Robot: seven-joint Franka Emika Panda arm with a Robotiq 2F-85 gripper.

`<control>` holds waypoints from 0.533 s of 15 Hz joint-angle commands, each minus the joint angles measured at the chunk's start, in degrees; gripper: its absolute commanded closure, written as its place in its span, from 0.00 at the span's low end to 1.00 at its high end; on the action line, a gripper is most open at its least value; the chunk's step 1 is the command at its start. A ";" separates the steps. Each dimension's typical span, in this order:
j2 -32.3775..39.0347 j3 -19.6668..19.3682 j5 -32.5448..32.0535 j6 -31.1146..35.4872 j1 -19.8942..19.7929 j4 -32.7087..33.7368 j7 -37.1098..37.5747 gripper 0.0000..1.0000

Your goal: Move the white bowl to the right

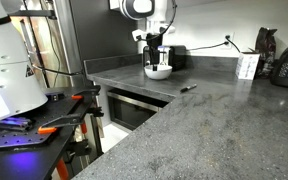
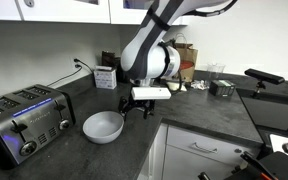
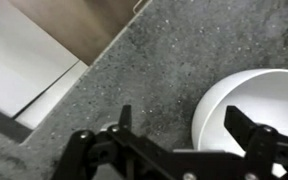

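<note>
The white bowl [image 1: 158, 71] sits upright on the dark speckled counter [image 1: 214, 110]. It also shows in an exterior view [image 2: 103, 126] next to the toaster [image 2: 24, 120], and at the right in the wrist view [image 3: 254, 95]. My gripper [image 3: 182, 125] is open and empty, just above the bowl's near rim. One finger is over the bowl's inside and the other is over the bare counter. In the exterior views the gripper [image 1: 156, 52] [image 2: 139, 104] hangs close over the bowl's edge. I cannot tell whether it touches the bowl.
A white printed carton [image 1: 247, 66] [image 2: 105, 76] stands by the back wall near an outlet. A small dark object [image 1: 187, 88] lies near the counter's front edge. A clear container [image 2: 222, 88] and a brown bag [image 2: 184, 58] stand further along. The counter edge [image 3: 104, 55] drops to white cabinets.
</note>
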 commanded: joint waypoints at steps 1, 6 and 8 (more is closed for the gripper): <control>7.31 3.26 6.94 -3.37 -2.10 8.18 -3.24 0.00; 15.55 2.71 6.42 -4.81 -1.10 15.96 -2.41 0.34; 16.94 2.38 6.14 -5.97 -1.10 17.26 -2.33 0.51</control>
